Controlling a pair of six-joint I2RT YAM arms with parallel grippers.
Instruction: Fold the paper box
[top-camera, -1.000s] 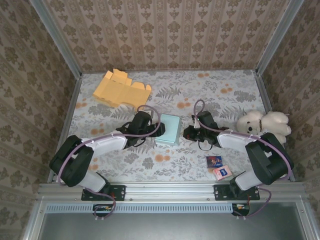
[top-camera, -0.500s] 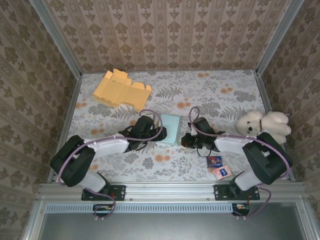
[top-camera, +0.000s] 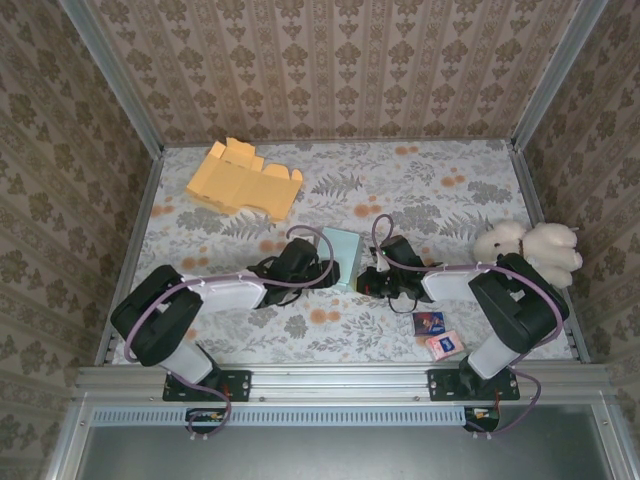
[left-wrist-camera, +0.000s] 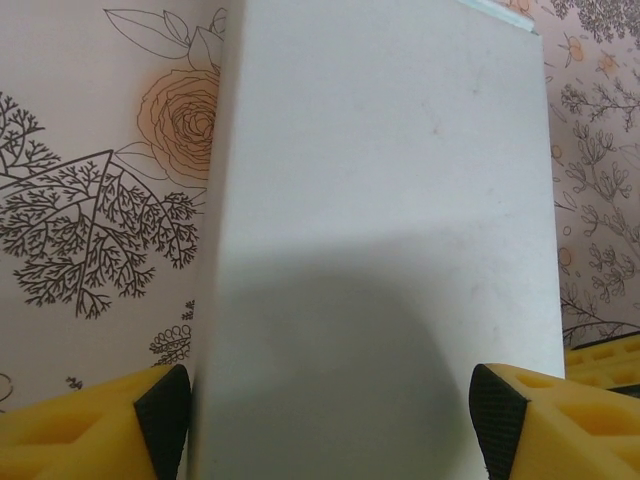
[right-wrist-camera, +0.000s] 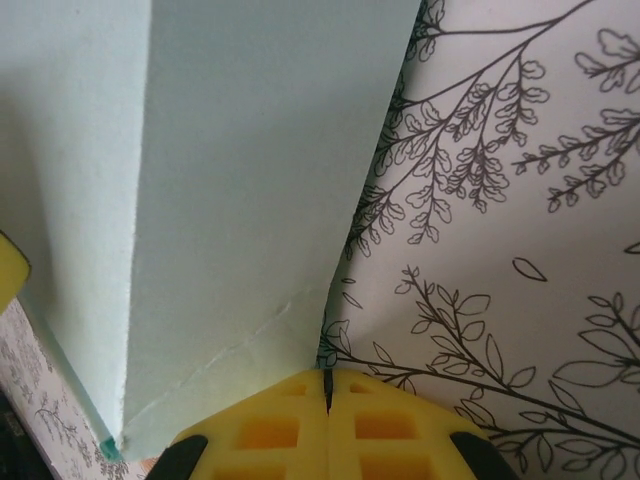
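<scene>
One mint box (top-camera: 341, 258) sits between two grippers: left gripper (left-wrist-camera: 325, 415) open over it, right gripper (right-wrist-camera: 328, 392) closed beside it.

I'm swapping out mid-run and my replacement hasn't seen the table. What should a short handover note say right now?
Left gripper: jaws wide, over the pale mint-green paper box, right finger in front of its face; no firm grip.
Right gripper: jaws shut, holding nothing, tips at the box's right edge.
Box stands mid-table between both arms and looks assembled.
Flat yellow cardboard cutout lies unfolded, far left.
Left: check the box's flaps are closed, then move clear.
</scene>
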